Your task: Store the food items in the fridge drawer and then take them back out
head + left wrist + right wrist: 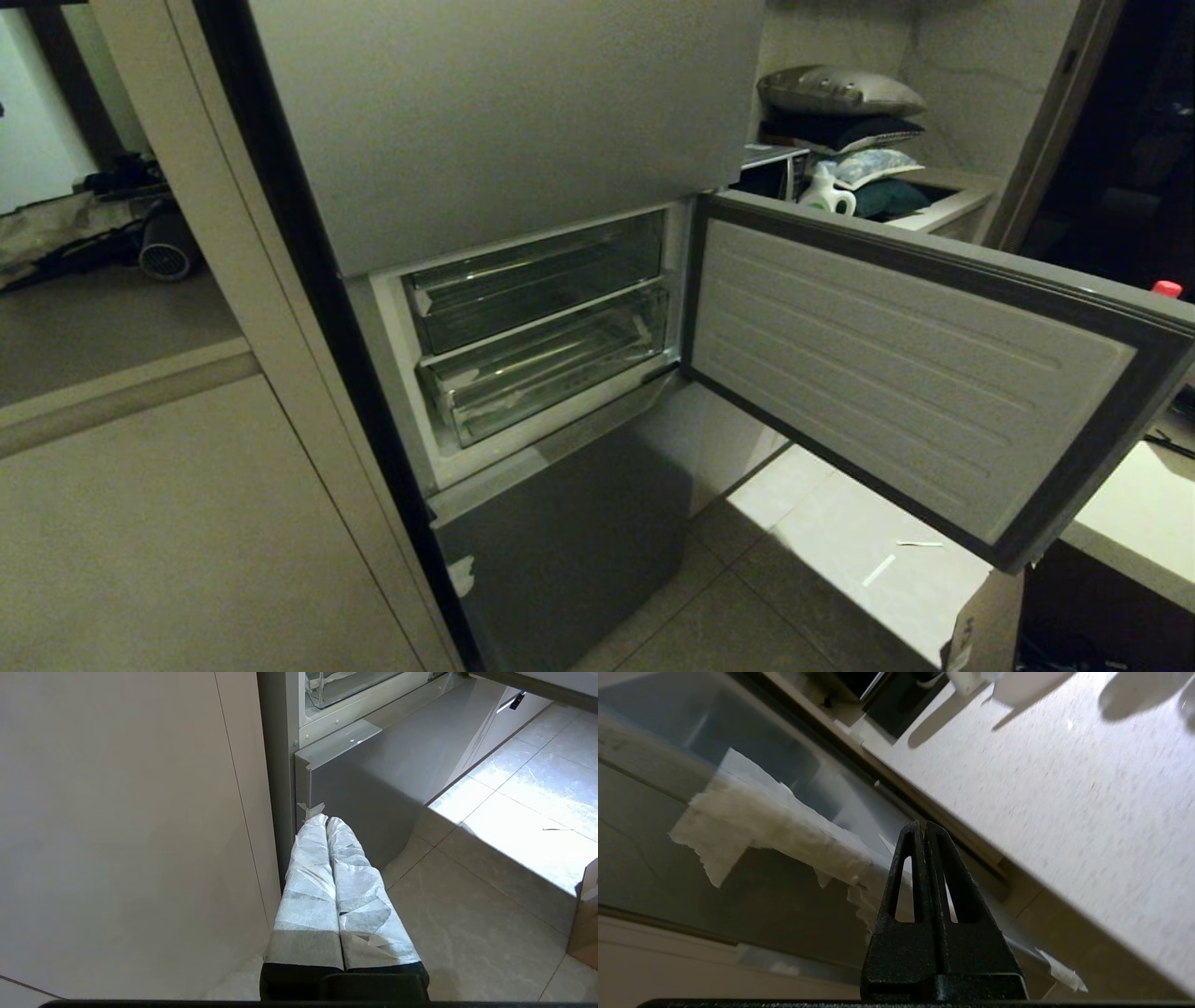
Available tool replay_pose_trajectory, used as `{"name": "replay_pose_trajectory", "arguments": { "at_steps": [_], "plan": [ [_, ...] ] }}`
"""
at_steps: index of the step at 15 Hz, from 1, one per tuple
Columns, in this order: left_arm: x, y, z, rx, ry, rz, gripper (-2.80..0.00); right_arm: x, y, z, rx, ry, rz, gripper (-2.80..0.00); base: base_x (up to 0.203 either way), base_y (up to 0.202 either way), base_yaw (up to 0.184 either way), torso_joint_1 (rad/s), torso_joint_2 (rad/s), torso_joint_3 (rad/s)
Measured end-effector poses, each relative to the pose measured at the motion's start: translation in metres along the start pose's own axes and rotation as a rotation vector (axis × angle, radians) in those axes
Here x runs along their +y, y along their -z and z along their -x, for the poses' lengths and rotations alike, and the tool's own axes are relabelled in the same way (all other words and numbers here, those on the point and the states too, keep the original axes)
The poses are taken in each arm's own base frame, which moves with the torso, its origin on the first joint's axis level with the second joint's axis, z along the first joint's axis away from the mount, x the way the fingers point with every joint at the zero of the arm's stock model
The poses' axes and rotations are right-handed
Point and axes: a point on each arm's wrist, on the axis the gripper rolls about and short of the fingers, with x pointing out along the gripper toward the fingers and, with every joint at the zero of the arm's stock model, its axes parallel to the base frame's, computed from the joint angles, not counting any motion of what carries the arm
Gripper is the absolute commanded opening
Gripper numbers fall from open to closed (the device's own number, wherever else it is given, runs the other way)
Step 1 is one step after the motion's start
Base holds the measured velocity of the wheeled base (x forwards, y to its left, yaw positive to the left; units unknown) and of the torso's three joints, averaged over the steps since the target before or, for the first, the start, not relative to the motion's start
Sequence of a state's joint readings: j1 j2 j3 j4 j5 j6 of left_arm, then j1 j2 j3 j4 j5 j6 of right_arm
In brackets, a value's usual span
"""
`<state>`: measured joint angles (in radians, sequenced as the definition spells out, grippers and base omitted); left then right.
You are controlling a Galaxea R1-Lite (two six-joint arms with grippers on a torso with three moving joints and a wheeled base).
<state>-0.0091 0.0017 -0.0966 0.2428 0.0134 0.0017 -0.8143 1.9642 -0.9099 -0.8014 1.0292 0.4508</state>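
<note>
The fridge drawer (546,373), a clear plastic bin, sits pushed into the open middle compartment of the grey steel fridge (504,121) at the centre of the head view, directly under a shallower clear tray (537,280); no food items can be made out inside either one. The compartment's door (924,373) stands swung wide toward the right of the frame, its ribbed white inner lining facing the camera. Of the two arms, only the right gripper's fingers appear in the head view. In the left wrist view the left gripper (326,820), its fingers (308,891) wrapped in white tape and pressed together with nothing between them, hangs low at the bottom centre, pointing at the fridge's lower grey door (373,798) beside a pale cabinet panel (126,826). In the right wrist view the right gripper (923,826), bare black, is also closed on nothing, its tips near the edge of a speckled white countertop (1064,802) that fills the upper right, with torn white tape (775,821) to the left.
</note>
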Motion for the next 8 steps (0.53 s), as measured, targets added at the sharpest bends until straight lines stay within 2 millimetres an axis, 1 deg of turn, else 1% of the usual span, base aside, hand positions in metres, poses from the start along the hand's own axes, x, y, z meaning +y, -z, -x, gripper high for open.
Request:
{"name": "replay_pose_trajectory", "arguments": {
  "at_steps": [6, 8],
  "plan": [
    [0.000, 0.000, 0.000, 0.000, 0.000, 0.000, -2.80, 0.030, 0.027, 0.023, 0.031, -0.032, -0.021, -2.80, 0.000, 0.000, 0.000, 0.000, 0.00, 0.000],
    [0.000, 0.000, 0.000, 0.000, -0.001, 0.000, -2.80, 0.044, 0.036, 0.028, 0.043, -0.043, -0.023, -2.80, 0.000, 0.000, 0.000, 0.000, 0.00, 0.000]
  ]
}}
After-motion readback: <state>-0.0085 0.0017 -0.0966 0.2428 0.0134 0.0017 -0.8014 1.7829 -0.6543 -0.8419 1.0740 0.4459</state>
